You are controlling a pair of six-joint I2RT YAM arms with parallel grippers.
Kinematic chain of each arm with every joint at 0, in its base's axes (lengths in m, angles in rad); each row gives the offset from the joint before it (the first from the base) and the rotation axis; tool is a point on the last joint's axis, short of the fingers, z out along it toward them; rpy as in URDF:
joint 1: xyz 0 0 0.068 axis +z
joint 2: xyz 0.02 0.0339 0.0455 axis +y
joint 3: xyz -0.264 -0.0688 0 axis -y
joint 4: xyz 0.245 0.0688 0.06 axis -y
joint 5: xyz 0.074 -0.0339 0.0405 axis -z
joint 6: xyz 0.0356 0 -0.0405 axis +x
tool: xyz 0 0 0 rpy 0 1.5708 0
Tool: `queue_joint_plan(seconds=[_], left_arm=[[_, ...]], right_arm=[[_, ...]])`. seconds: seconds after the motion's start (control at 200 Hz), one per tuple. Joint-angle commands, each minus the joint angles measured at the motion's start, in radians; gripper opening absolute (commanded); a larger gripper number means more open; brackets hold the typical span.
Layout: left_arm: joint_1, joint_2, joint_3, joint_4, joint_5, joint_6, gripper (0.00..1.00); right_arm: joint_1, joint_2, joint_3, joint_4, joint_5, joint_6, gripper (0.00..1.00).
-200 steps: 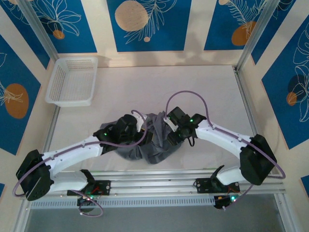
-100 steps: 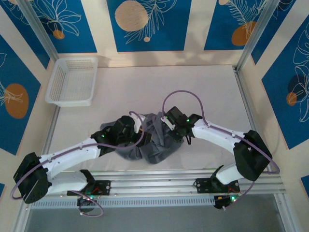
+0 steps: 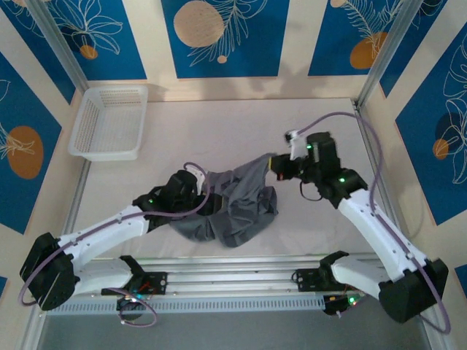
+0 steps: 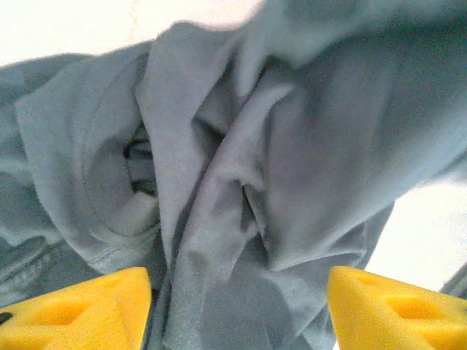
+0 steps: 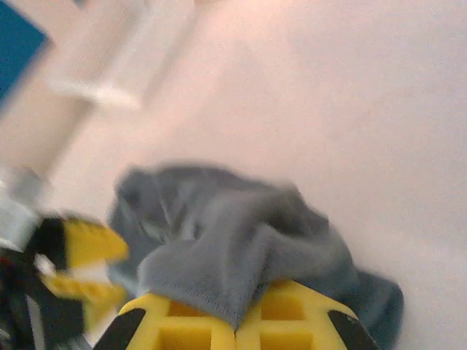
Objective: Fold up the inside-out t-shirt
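The inside-out t-shirt [image 3: 237, 208] is a slate-grey crumpled heap on the white table, stretched up toward the right. My right gripper [image 3: 276, 163] is shut on an edge of the inside-out t-shirt [image 5: 241, 248], whose hem drapes over the yellow fingers [image 5: 292, 321], and it holds that edge up and to the right of the heap. My left gripper [image 3: 198, 191] sits at the heap's left side, open; its yellow fingertips [image 4: 80, 310] stand wide apart with folds of the inside-out t-shirt [image 4: 241, 189] lying between and beyond them.
A white mesh basket [image 3: 109, 122] stands at the table's back left. Metal frame posts [image 3: 379, 55] and patterned blue walls close in the sides. Bare white table [image 3: 219, 127] stretches behind the shirt.
My right gripper closed on a shirt edge and pulled it up and to the right, stretching the cloth. My left gripper opened wider and shifted slightly back at the heap's left.
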Motion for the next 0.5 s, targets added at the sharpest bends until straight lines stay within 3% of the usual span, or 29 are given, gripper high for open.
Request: queue_joint_plan(seconds=[0.0,0.16,0.245,0.3,0.32,0.37,0.395,0.495], left_arm=[[-0.002,0.073,-0.012,-0.067,0.133,-0.022,0.73],[-0.064,0.227,-0.037,-0.067,0.198,-0.060,0.82],[-0.087,0.284,-0.011,-0.105,0.107,-0.082,0.80],[-0.088,0.288,0.013,-0.149,0.012,-0.093,0.64],[-0.088,0.275,0.024,-0.167,-0.029,-0.098,0.53],[-0.085,0.217,0.059,-0.208,-0.099,-0.090,0.15],[-0.079,0.171,0.084,-0.226,-0.120,-0.080,0.02],[-0.009,-0.017,0.223,-0.309,-0.154,-0.007,0.00]], right_arm=[[-0.020,-0.011,0.024,0.170,-0.132,0.259,0.00],[-0.020,0.010,0.076,0.159,-0.069,0.283,0.00],[-0.022,0.015,0.094,0.146,-0.065,0.303,0.00],[-0.023,0.012,0.111,0.139,-0.063,0.317,0.00],[-0.025,0.010,0.120,0.136,-0.060,0.325,0.00],[-0.041,0.000,0.149,0.126,-0.050,0.363,0.00],[-0.053,-0.007,0.167,0.117,-0.049,0.383,0.00],[-0.090,-0.029,0.281,0.053,-0.010,0.410,0.00]])
